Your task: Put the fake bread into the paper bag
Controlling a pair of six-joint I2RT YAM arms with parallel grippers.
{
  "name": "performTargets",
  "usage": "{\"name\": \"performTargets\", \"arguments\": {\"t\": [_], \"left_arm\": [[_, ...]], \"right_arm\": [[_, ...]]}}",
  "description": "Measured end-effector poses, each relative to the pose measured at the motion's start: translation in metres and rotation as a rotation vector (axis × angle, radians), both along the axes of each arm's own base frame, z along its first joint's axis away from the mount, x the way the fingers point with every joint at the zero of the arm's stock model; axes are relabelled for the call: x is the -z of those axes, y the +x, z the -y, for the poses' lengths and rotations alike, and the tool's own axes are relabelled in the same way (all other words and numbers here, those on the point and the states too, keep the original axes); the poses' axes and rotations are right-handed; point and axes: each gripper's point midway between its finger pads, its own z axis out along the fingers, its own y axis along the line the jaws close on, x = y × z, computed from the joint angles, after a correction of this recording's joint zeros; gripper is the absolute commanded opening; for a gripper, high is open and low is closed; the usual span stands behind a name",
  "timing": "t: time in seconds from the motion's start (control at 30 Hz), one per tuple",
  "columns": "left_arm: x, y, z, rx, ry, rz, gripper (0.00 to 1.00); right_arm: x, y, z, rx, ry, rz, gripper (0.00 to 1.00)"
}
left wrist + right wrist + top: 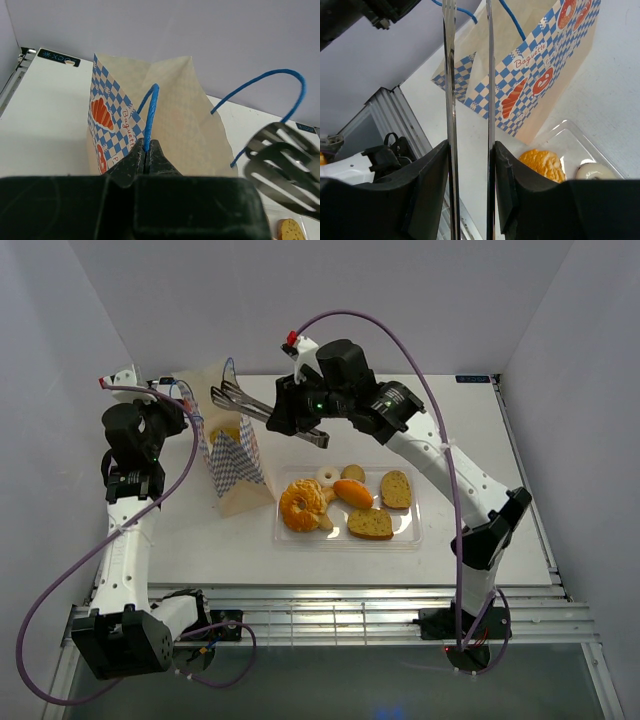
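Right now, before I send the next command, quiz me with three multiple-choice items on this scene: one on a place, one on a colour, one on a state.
1. Where is the twisted ring?
A. At the end of the clear tray nearest the paper bag
B. Inside the bag
C. On the bare table

2. What colour are the bag's cord handles?
A. Red
B. Blue
C. White

3. What is the left gripper doing?
A. Open above the tray
B. Shut on the tray's rim
C. Shut on a cord handle

Answers:
1 A: the ring lies at the tray's left end beside the bag, and the tongs in the right gripper carry nothing.
2 B: both cords show blue in the left wrist view.
3 C: its fingers pinch the near cord.
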Motion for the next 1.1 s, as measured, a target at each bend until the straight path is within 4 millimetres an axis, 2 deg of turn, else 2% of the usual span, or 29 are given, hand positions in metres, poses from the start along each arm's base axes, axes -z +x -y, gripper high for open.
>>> {"name": "performTargets", "arguments": {"t": [0.17,0.3,0.43,0.6,0.83,0.9,1.1], "left_arm": [[-0.004,-0.002,0.0,-0.001,0.005,0.012,0.0],[-0.009,-0.005,-0.002,-0.005,0.012,0.028,0.0],[-0.01,-0.006,-0.007,-0.02,0.014,0.037,0.0],[-0.003,-0.007,-0.011,-0.03,0.012,0.026,0.0],[-0.005,-0.01,-0.011,-0.031,0.014,0.033,0.0],[-0.007,-0.011,-0.01,-0.027,0.014,0.038,0.0],[-0.007,-0.011,-0.007,-0.007,0.013,0.039,0.0]], "right_arm": [[-0.03,-0.024,0.022,-0.021,0.046,0.03,0.45],[-0.033,-0.043,0.042,-0.028,0.049,0.029,0.44],[-0.019,-0.058,0.059,-0.028,0.025,0.006,0.43],[0.01,-0.08,0.086,-0.016,-0.012,-0.04,0.43],[0.008,-0.108,0.125,0.021,0.035,-0.003,0.44],[0.015,-0.115,0.137,0.039,0.033,0.001,0.44],[0.064,-0.121,0.16,0.107,-0.041,-0.047,0.44]]}}
